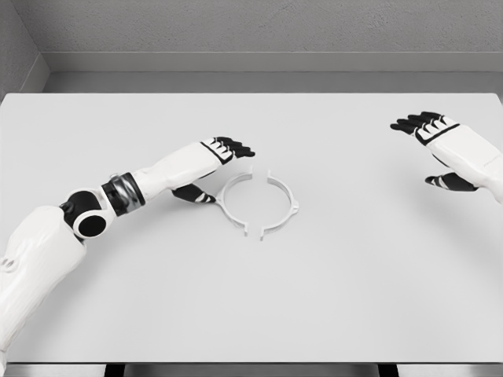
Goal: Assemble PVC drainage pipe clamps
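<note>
A smooth, matte white table [354, 298] is seen from above, set against a grey textured wall [259, 27]. Near the middle of the tabletop two thin white clamp halves are laid flat: a left half-ring [230, 206] and a right half-ring [284, 206], each a slim curved band of plastic-looking material with small flat tabs at its ends and a small lug on its outer side. The two arcs are faced toward one another so that a nearly closed circle is outlined, yet narrow gaps are left between their ends at the top and the bottom. The left hand [218, 163], glossy white with black segmented fingers, is held just beside the left half-ring; its fingers are extended over the ring's upper end and its thumb is lowered near the outer curve, with nothing clasped. The right hand [440, 149] is held well apart at the far right, its fingers spread and empty.
</note>
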